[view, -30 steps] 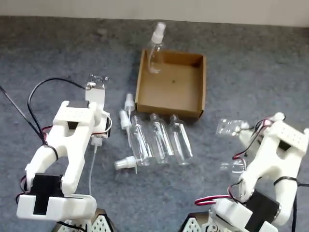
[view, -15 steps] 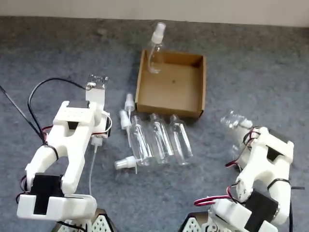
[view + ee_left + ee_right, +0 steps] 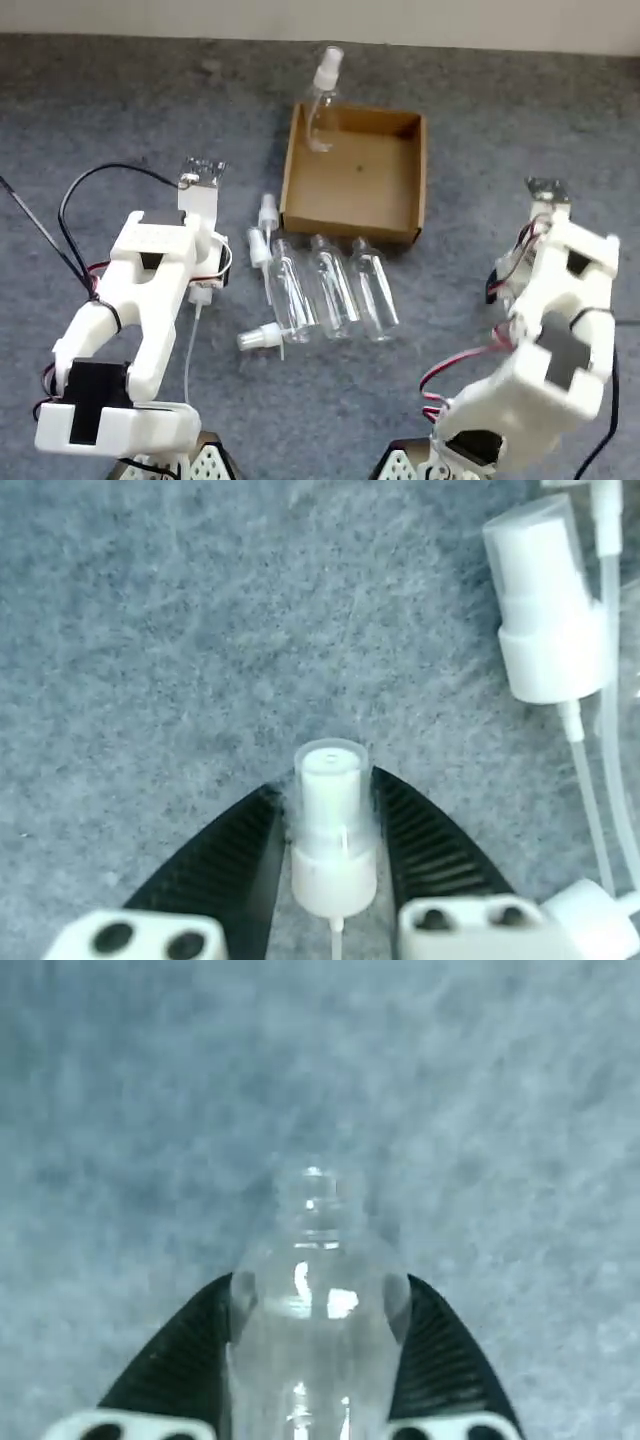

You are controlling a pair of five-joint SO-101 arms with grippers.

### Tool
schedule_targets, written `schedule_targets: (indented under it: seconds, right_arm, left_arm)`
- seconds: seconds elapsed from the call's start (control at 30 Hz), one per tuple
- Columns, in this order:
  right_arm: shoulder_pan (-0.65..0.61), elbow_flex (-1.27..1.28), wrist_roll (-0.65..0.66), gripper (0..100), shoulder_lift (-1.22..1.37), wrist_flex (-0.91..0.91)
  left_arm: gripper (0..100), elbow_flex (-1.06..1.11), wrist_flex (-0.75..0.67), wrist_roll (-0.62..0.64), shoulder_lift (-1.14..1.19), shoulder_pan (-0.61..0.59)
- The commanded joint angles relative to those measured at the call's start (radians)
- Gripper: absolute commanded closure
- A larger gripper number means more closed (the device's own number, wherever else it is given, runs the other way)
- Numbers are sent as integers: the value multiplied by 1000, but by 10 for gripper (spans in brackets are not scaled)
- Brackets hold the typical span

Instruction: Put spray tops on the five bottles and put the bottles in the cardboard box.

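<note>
Grey carpet-ish surface covers the whole table. From the high view, the cardboard box (image 3: 355, 185) sits at 12 o'clock, with one capped bottle (image 3: 322, 100) leaning in its 11 o'clock corner, spray head poking past the rim. Three uncapped bottles (image 3: 330, 290) lie side by side just at 6 o'clock of the box. Three loose spray tops (image 3: 258, 245) are scattered at their 9 o'clock side, between them and the left arm.

Left wrist close-up: left gripper (image 3: 330, 790) is clenched on a white spray top (image 3: 333, 830), with another loose top (image 3: 550, 610) nearby. Right wrist view: right gripper (image 3: 318, 1290) is grasping a clear bottle (image 3: 315, 1260) by its shoulders, open neck pointing away, over bare carpet well off at 3 o'clock of the box.
</note>
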Motion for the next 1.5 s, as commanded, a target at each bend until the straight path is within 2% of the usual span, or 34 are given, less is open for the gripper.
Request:
schedule_targets:
  seconds: [0.0,0.1,0.3,0.6,0.8,1.07,1.23,1.47]
  right_arm:
    - [-24,-286,-25,985,74,119]
    - [-33,-329,-31,968,90,139]
    - [-88,-303,-29,800,102,142]
    - [-127,-280,-29,781,104,153]
    - [-134,-292,-26,680,101,202]
    - [-140,-384,-23,688,101,209]
    - [-143,-412,-17,780,104,226]
    - [-140,-410,35,741,136,228]
  left_arm:
    - [982,-4,-12,-6,-45,-13]
    - [982,-5,-14,-6,-45,-13]
    - [982,-5,-14,-8,-45,-13]
    - [982,-4,-14,-8,-45,-13]
    - [982,-7,-14,-8,-45,-13]
    - [982,-5,-14,-8,-45,-13]
    - [982,-4,-14,-8,-45,-12]
    - [982,-2,-14,-8,-45,-13]
